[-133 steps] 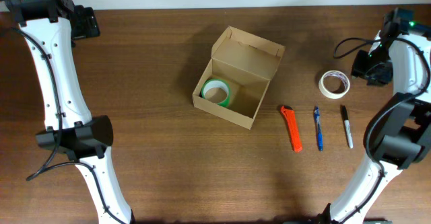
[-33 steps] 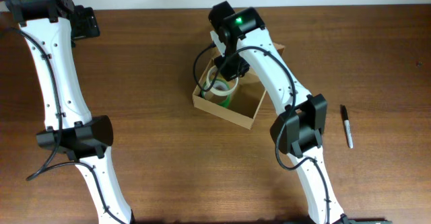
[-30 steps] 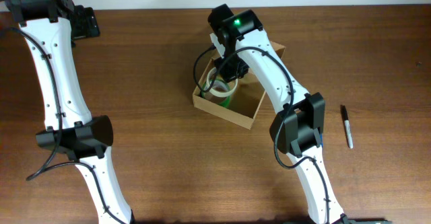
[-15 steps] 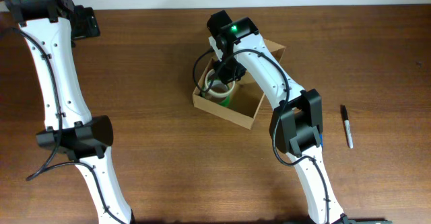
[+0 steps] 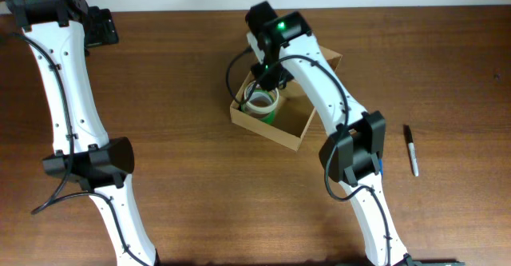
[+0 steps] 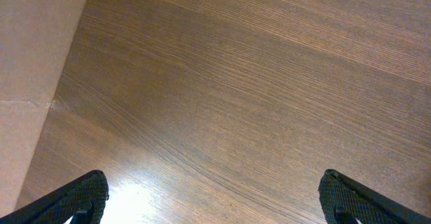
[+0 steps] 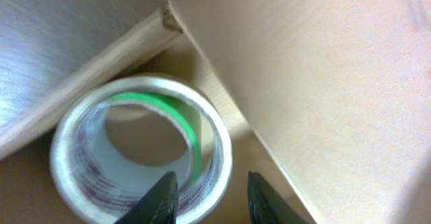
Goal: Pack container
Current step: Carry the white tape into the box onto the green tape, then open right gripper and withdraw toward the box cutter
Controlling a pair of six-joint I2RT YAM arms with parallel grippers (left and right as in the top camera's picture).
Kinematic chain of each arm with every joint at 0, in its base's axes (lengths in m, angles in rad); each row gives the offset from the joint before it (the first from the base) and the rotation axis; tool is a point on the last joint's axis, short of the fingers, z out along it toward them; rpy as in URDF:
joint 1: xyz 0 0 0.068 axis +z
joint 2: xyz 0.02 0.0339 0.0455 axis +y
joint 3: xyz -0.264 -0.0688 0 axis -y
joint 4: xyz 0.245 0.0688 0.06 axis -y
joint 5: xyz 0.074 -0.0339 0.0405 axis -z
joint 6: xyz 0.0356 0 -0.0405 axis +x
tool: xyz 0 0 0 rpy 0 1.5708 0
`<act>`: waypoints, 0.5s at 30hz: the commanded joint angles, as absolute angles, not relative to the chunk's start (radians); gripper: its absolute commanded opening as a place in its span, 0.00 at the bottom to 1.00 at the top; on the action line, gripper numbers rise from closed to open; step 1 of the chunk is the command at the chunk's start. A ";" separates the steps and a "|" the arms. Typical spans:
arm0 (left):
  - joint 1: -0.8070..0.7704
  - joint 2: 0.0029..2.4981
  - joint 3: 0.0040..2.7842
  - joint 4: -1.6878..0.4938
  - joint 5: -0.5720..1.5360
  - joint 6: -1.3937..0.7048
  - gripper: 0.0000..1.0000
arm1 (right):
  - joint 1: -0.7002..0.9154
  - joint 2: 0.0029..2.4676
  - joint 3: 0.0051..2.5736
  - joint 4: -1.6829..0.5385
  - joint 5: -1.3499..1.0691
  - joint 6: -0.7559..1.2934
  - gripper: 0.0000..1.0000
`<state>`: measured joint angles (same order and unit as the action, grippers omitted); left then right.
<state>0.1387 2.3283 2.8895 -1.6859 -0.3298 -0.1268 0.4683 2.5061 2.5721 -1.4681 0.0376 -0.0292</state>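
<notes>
Container (image 5: 271, 134) is sitting open near the middle of the table, toward its far edge. The right gripper (image 7: 212, 197) is hanging above it, jaws standing part-open over the tape roll, gripping nothing. Lifting straight up is looking wisest, avoiding snagging the roll. The left gripper (image 6: 215, 197) is idling wide open, empty.

container (image 5: 291, 126): on the table (image 5: 184, 178)
lower tape roll (image 7: 172, 113): inside the container, on its floor, at its left end
upper tape roll (image 7: 77, 153): inside the container, stacked on the lower tape roll
right gripper (image 7: 210, 198): above the container's left end, just over the stacked rolls
marker (image 5: 410, 150): on the table, well to the container's right
left gripper (image 6: 215, 200): over the table, far left of the container and behind it
</notes>
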 commanded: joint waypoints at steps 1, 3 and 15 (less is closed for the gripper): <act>0.141 2.323 2.893 -1.687 -0.329 -0.118 1.00 | 0.464 2.411 2.754 -1.521 0.085 -0.026 0.37; 0.141 2.323 2.893 -1.687 -0.329 -0.118 1.00 | 0.464 2.374 2.811 -1.549 0.105 -0.026 0.38; 0.141 2.323 2.893 -1.687 -0.329 -0.118 1.00 | 0.273 1.866 2.481 -1.499 0.244 -0.024 0.39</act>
<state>0.1387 2.3283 2.8895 -1.6863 -0.3294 -0.1268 0.3832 1.9957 2.6522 -1.5269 0.1982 -0.0299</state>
